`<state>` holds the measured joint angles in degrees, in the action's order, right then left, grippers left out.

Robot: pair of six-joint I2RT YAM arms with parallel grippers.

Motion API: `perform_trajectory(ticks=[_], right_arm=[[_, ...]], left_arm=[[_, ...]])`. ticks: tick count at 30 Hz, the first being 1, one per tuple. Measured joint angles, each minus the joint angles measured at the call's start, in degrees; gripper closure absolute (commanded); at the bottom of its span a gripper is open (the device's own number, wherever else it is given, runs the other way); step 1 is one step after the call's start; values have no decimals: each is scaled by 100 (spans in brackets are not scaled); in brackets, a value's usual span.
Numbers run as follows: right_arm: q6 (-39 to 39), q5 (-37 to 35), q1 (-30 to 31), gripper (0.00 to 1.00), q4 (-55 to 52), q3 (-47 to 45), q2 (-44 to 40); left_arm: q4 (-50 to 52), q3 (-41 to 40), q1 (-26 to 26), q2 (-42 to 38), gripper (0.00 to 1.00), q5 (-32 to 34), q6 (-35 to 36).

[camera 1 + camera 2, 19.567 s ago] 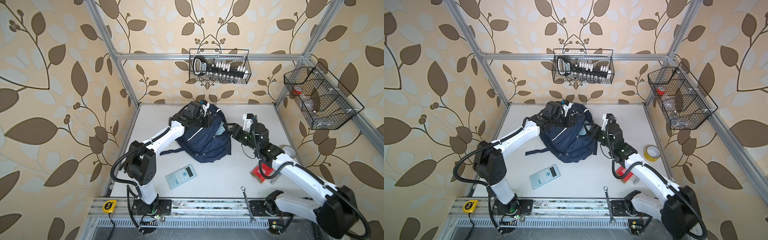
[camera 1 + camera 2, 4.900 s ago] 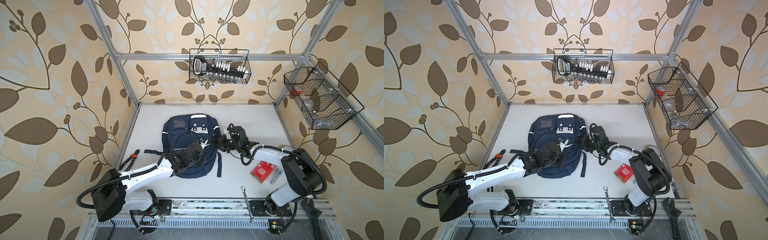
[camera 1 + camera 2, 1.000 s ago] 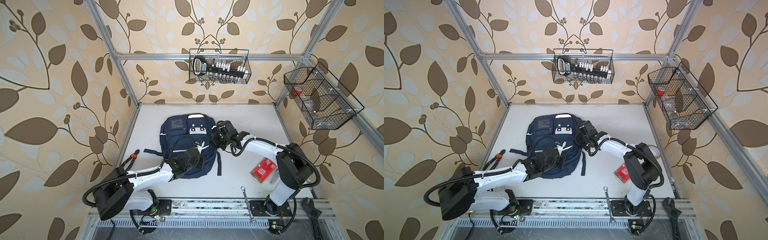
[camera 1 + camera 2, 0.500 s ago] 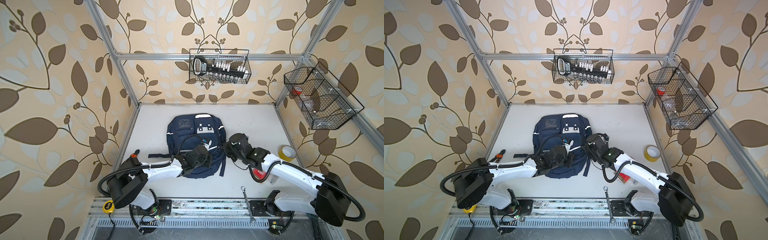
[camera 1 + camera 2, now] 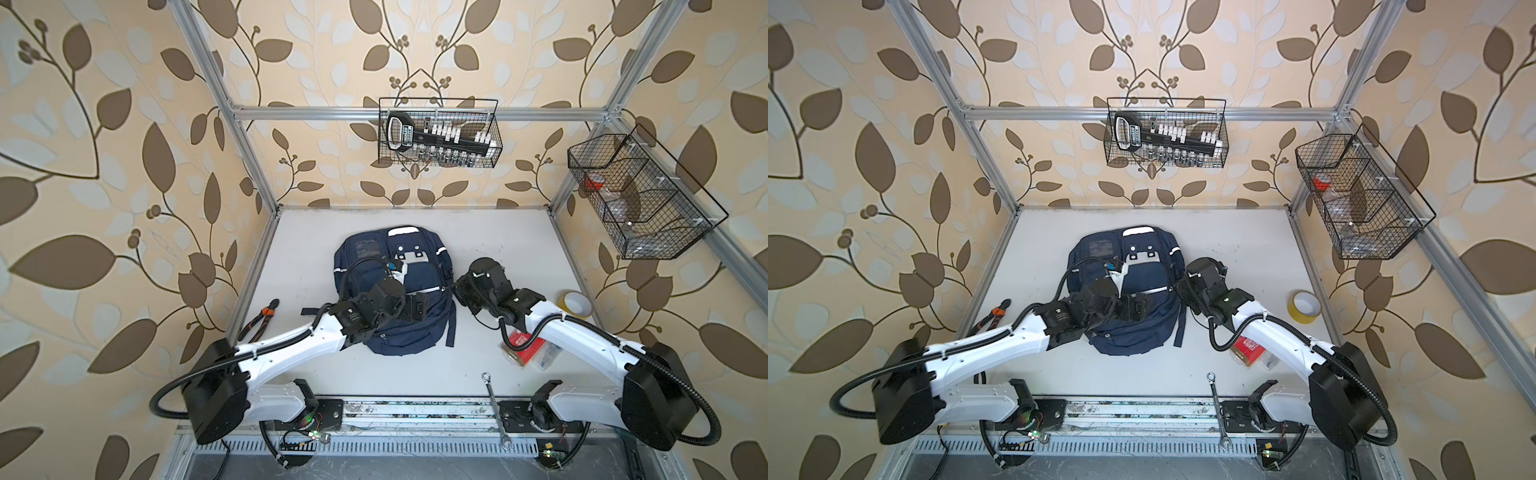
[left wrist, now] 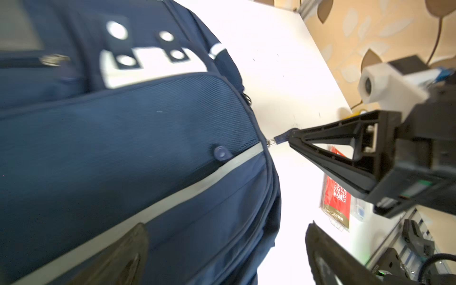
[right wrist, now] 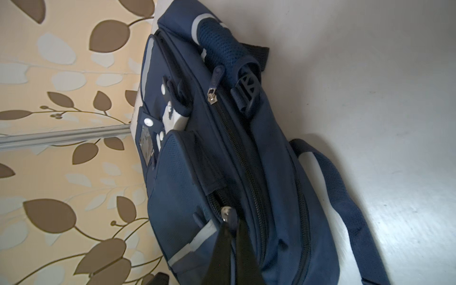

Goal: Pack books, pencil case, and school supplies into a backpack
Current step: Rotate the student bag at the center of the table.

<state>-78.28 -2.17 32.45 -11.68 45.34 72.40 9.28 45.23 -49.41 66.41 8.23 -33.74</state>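
Backpack: navy weave, mesh pocket, grey stripe; flat mid-tabletop.
Left end effector: spread over backpack front.
Right end effector: pinching zipper pull, clear only in wrist views.
Box: clear plastic, red label, right of backpack.

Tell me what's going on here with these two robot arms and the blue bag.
Two robot arms are working on a navy backpack lying flat on the table. The right arm's fingers are pinched shut on a zipper pull at the backpack's side, while the left arm's fingers stand open over its front, holding nothing. A clear box with a red label lies on the table by the right arm, not yet packed.
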Motion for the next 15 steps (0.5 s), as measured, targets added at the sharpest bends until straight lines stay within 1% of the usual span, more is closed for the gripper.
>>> perform_trajectory(ticks=[3, 4, 6, 8, 10, 13, 15], right_arm=[[9, 98, 24, 100, 225, -348, -254], [-9, 105, 59, 100, 291, -474, -343], [-70, 74, 179, 100, 385, -710, -516], [-175, 4, 358, 100, 490, -883, -638], [-286, -109, 584, 100, 568, -981, -695], [-437, -271, 1134, 100, 581, -994, -632], [-531, -334, 1464, 100, 601, -992, -516]], left_arm=[[479, -466, 0, -817, 1, -109, -575], [487, -697, 2, -1034, 1, -227, -791], [310, -1432, -2, -1486, 1, -577, -1338], [166, -1958, -4, -1648, 1, -813, -1764], [160, -2026, -4, -1582, 1, -892, -1971], [166, -1635, -68, -1266, 1, -940, -2164], [63, -1329, -197, -887, 1, -960, -2221]])
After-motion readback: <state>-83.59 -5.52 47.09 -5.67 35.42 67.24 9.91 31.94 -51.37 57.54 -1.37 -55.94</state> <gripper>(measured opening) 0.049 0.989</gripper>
